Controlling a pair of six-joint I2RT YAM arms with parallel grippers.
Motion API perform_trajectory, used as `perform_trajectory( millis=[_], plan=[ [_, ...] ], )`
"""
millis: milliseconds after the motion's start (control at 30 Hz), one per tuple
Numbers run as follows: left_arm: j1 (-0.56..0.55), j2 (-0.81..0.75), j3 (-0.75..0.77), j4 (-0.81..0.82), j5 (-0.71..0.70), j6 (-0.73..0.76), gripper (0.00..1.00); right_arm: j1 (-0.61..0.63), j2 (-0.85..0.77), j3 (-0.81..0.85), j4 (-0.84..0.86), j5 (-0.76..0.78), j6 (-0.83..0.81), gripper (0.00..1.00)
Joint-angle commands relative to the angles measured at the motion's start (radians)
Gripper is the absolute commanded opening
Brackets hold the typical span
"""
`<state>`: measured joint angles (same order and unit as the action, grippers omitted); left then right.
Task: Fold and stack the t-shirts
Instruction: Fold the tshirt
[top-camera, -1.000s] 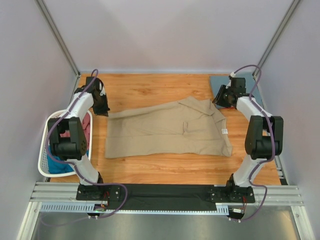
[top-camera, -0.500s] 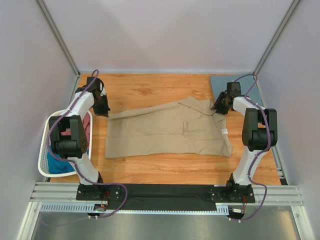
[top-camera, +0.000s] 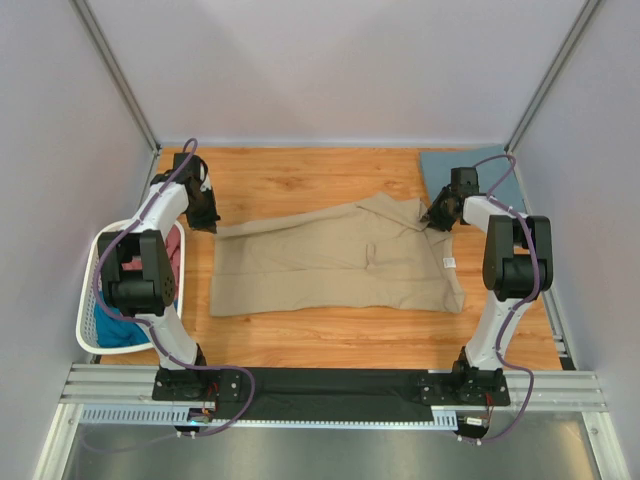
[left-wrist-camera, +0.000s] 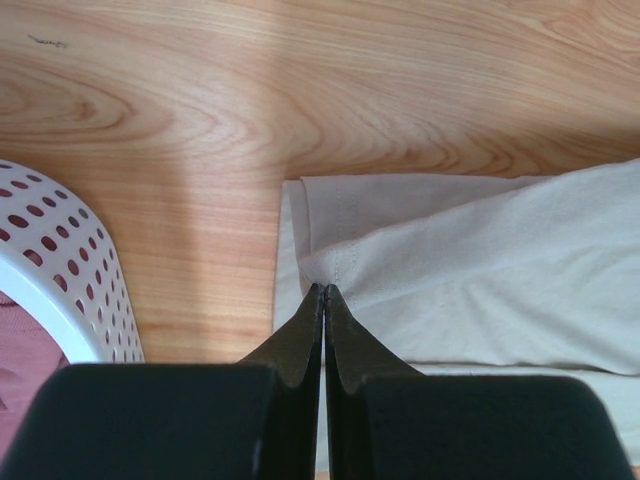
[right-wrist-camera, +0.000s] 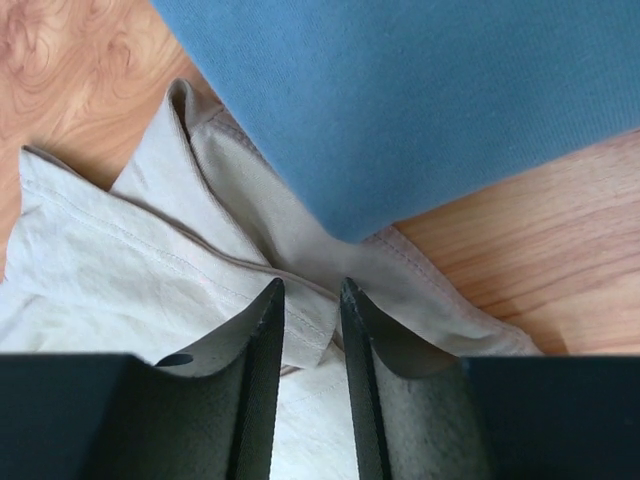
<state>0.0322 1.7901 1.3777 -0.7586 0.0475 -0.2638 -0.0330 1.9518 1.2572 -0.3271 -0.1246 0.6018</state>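
Left end effector: fingers pressed together to a hairline seam, tips pinching the hem of the tan t-shirt at its left corner. The cloth peaks up into the tips there.

Right end effector: 2 fingers a narrow gap apart, not clamped. A raised fold of the tan cloth lies in the gap between the tips, at the shirt's far right corner.

Tan t-shirt: spread flat across the middle of the wooden worktop, long axis running left to right between my 2 arms, some creases near the centre. Small white neck label shows near its right edge.

Slate blue t-shirt: lies flat at the far right corner of the worktop. In the right wrist view its near corner overlaps the tan cloth just ahead of my fingers.

White laundry basket: at the left edge of the worktop, beside my left arm, near the pinched hem but apart from it. It holds a dusty pink t-shirt and a teal t-shirt, both crumpled.
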Motion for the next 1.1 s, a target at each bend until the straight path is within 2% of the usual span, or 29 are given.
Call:
perform_trajectory(
  millis=[0, 100, 200, 300, 600, 1067],
  plan=[
    [-0.008, 0.005, 0.032, -0.002, -0.008, -0.012, 0.00, 0.004, 0.018, -0.005, 0.054, -0.012, 0.030, 0.29],
    [-0.009, 0.003, 0.032, -0.007, -0.012, -0.012, 0.00, 0.002, 0.012, -0.004, 0.062, -0.009, 0.024, 0.07],
    [-0.009, 0.005, 0.046, -0.018, -0.044, -0.009, 0.00, -0.002, -0.013, 0.010, 0.063, -0.003, -0.016, 0.00],
    [-0.008, 0.006, 0.063, -0.041, -0.093, -0.017, 0.00, -0.016, -0.051, 0.010, 0.054, -0.009, -0.088, 0.00],
    [-0.009, 0.002, 0.073, -0.064, -0.132, -0.026, 0.00, -0.058, -0.336, -0.117, 0.097, -0.003, -0.250, 0.00],
    [-0.012, -0.034, 0.020, -0.110, -0.152, -0.018, 0.00, -0.073, -0.617, -0.281, -0.027, 0.078, -0.283, 0.00]
  ],
)
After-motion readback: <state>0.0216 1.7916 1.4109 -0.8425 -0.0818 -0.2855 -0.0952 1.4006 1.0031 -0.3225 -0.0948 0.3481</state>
